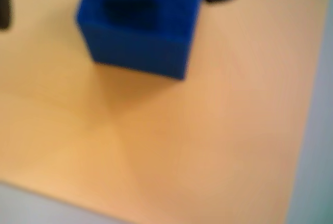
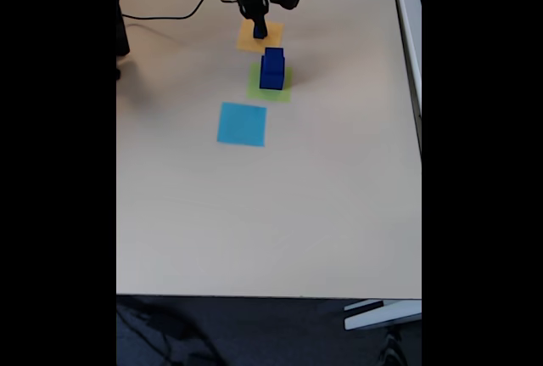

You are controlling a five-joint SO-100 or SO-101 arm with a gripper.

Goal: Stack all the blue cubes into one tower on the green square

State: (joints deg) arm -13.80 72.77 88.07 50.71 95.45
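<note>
Blue cube (image 1: 136, 26) between claw (image 2: 259, 31) fingers

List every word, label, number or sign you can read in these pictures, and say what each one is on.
None: no readable text in either view.
The blue cube in the blurred wrist view has plain faces, as does the stack of blue cubes on the green square.
The orange-yellow square, the light blue square and the table bear no marks.
</note>
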